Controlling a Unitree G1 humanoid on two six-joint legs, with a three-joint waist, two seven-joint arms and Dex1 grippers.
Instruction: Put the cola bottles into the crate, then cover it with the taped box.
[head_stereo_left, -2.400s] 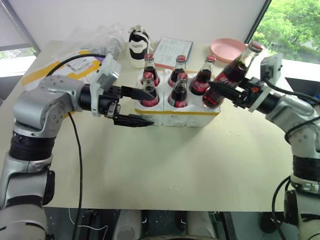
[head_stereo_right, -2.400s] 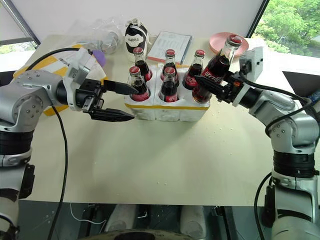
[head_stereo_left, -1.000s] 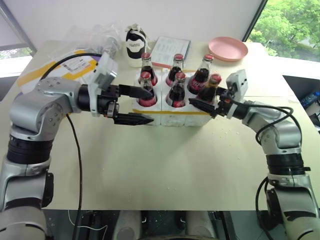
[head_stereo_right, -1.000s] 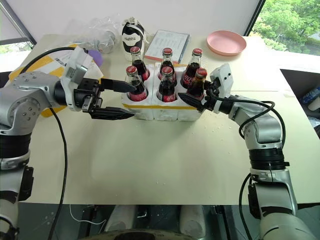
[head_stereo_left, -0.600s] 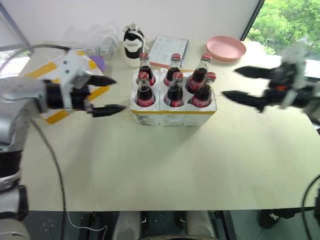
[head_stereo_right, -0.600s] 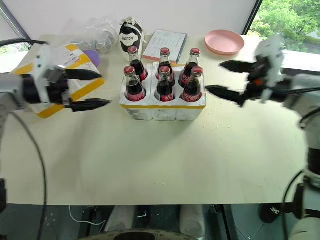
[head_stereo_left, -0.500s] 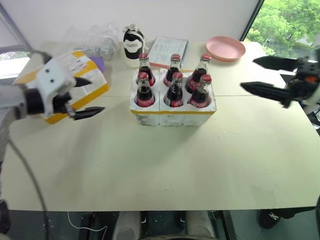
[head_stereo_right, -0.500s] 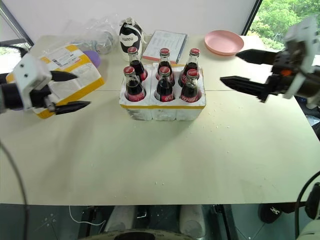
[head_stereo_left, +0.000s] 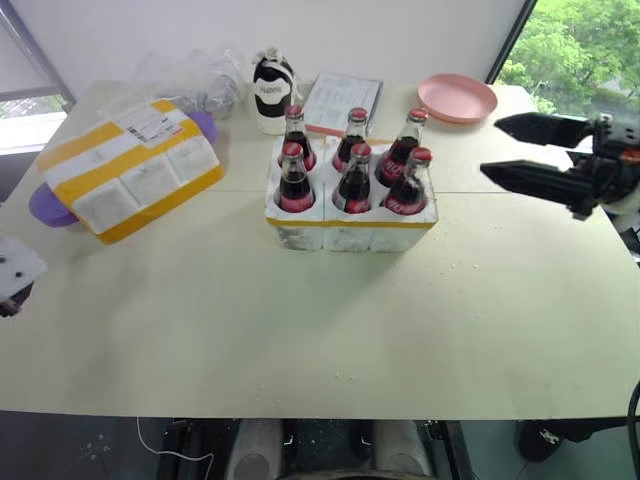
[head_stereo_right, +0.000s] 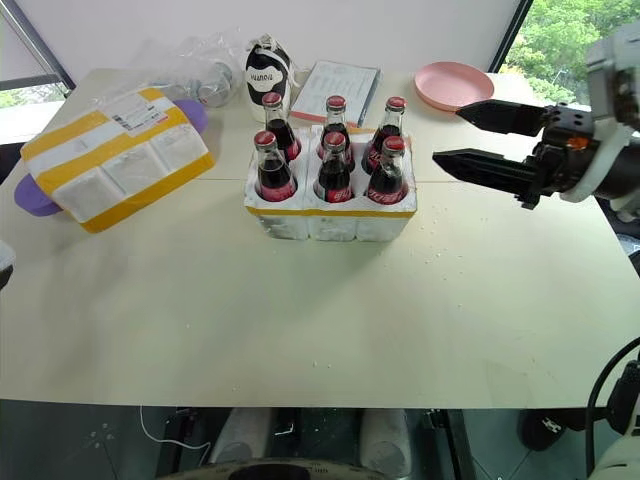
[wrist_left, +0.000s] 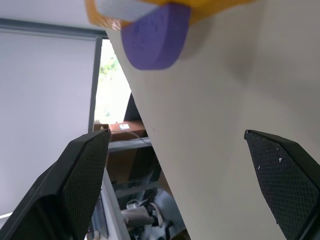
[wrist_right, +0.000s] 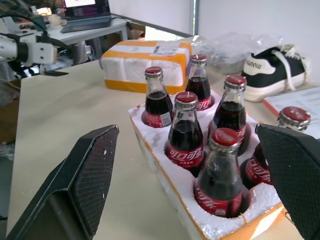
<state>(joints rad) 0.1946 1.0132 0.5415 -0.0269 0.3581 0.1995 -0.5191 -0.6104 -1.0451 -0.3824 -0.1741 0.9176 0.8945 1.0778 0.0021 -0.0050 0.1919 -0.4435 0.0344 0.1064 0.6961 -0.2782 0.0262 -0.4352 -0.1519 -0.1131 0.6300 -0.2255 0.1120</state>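
Left eye view: all six cola bottles (head_stereo_left: 350, 178) stand upright in the wells of the crate (head_stereo_left: 350, 228), mid-table, so loading looks finished and the cover step comes next. The taped box (head_stereo_left: 130, 180) lies tilted at the table's far left, well apart from the crate, one edge resting on a purple disc (head_stereo_left: 45, 205), which is probably why it sits aslant. The right gripper (head_stereo_left: 520, 150) hovers level off the crate's right side, fingers spread wide, nothing in them, clear of the bottles. A pink plate (head_stereo_left: 457, 97), a sheet of paper (head_stereo_left: 342, 100), a black-and-white shoe-shaped item (head_stereo_left: 272, 92) and a clear plastic bag (head_stereo_left: 190, 80) sit along the far edge, out of the work area. Right eye view: same layout; the crate's yellow tape band faces the robot, the box's white shipping label (head_stereo_right: 130, 108) faces up, and the right gripper points toward the bottles from the side. Left wrist view: the left gripper (wrist_left: 185, 165) has its two fingers far apart and empty, aimed low along the table (wrist_left: 225, 100) toward the purple disc and the yellow box edge above it, likely lining up to take the box. Right wrist view: open fingers frame the packed crate, the taped box behind it.
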